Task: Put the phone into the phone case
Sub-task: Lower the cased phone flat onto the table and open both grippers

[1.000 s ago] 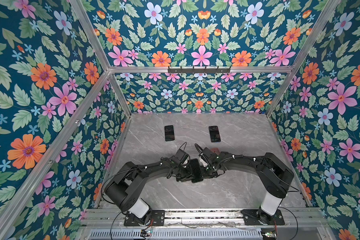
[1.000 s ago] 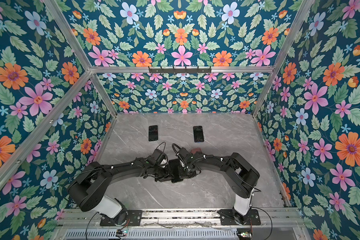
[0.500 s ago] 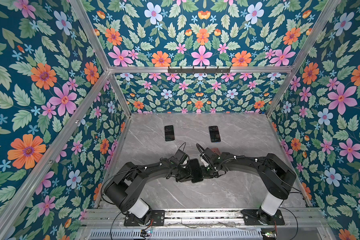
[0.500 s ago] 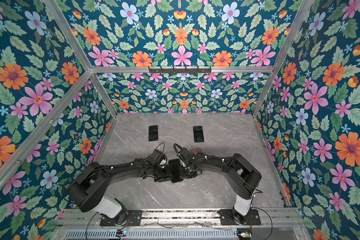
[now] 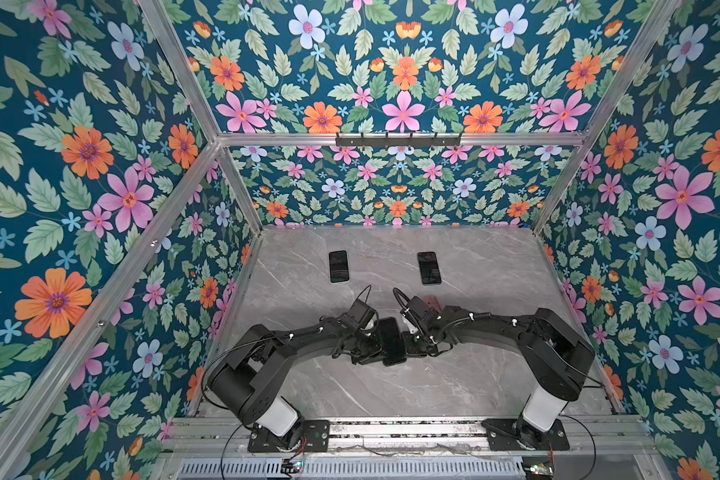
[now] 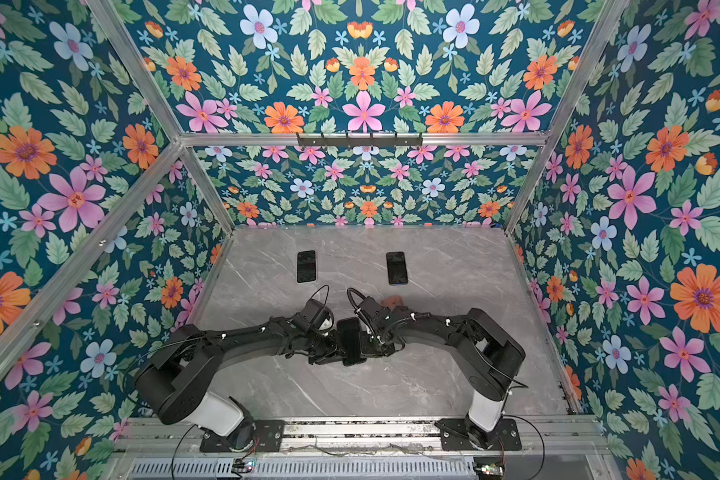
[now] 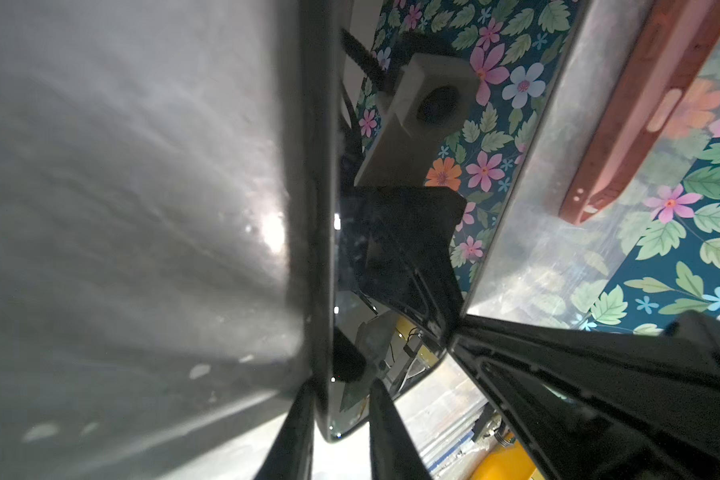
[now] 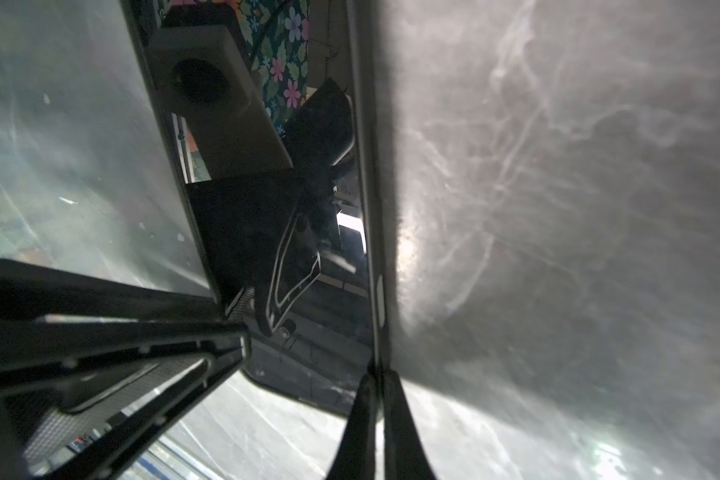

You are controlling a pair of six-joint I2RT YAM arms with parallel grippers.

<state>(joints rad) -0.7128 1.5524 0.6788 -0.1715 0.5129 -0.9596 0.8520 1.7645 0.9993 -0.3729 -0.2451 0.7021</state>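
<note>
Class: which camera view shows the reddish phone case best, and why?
The left wrist view: the reddish phone case shows unobstructed, with its side edge and button bumps clear. In both top views only a small reddish patch peeks out behind the right arm. The right wrist view does not show it.

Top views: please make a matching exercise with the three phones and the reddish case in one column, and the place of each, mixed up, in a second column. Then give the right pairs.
Things
1. dark phone
2. reddish case
3. far left phone
4. far right phone

Places
A. flat on the table, far side, on the right
B. at the centre, between the left gripper and the right gripper
C. just beyond the right arm's wrist, partly hidden
D. flat on the table, far side, on the left

Pairs: 1-B, 2-C, 3-D, 4-A
</note>
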